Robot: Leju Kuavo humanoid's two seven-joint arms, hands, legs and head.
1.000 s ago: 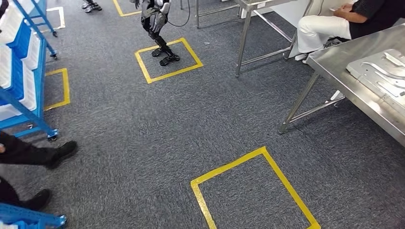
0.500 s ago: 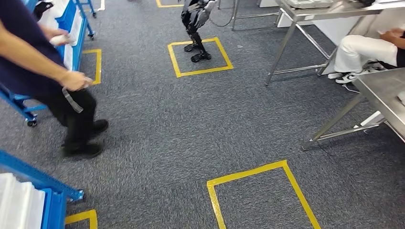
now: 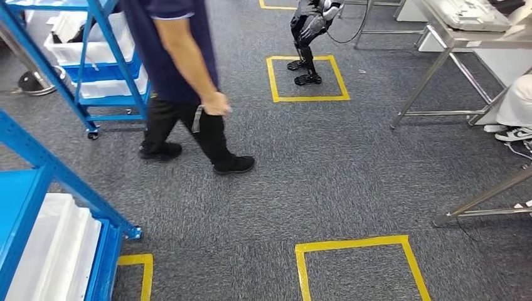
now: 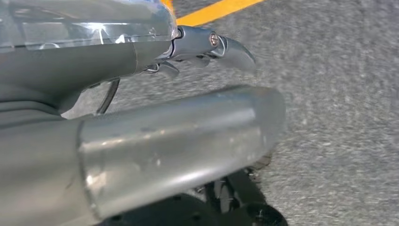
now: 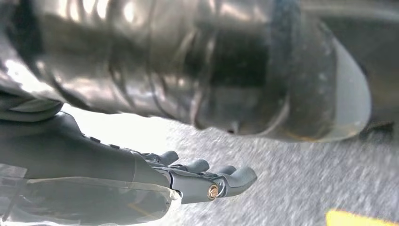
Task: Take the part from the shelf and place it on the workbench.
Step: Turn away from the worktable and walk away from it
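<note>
Beside the blue shelf (image 3: 37, 207): we judge the approach step, nothing picked yet.
Left hand (image 4: 155, 136) and right hand (image 5: 188, 181) hang fingers extended, empty; white trays (image 3: 53, 251) sit on that shelf, the part itself indistinguishable. Next: face shelf, reach in.

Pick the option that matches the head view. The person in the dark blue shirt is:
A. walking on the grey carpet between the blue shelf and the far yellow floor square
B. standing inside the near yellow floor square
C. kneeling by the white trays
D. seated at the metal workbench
A: the person is mid-stride on the grey carpet, with the blue shelf on one side and the far yellow square on the other.
</note>
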